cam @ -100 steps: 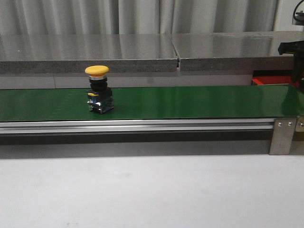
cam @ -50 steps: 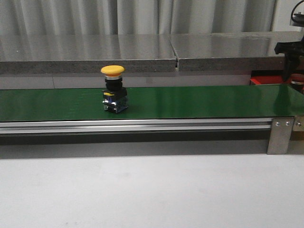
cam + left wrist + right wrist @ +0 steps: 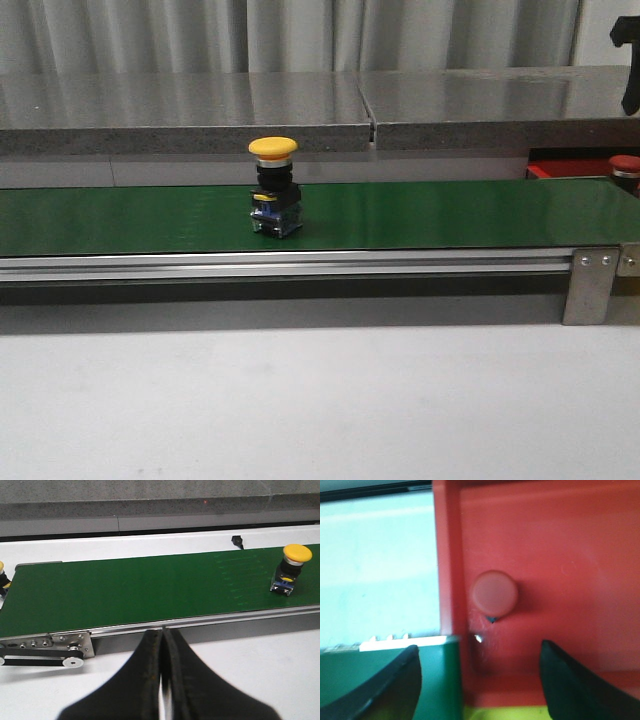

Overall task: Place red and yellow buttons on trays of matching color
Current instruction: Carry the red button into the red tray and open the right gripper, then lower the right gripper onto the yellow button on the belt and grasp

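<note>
- Yellow-capped button [image 3: 274, 199] stood upright on the green belt [image 3: 450, 212], a little left of the front view's centre; the left wrist view showed it at that frame's right edge.
- Red button [image 3: 494, 592] sat inside the red tray [image 3: 560, 540], close to the tray's rim, and showed at the far right edge of the front view.
- Right gripper [image 3: 480, 680] hung over the tray with its fingers spread wide, holding nothing.
- Left gripper [image 3: 162, 680] had its dark fingers pressed together, empty, short of the belt's near rail.
</note>
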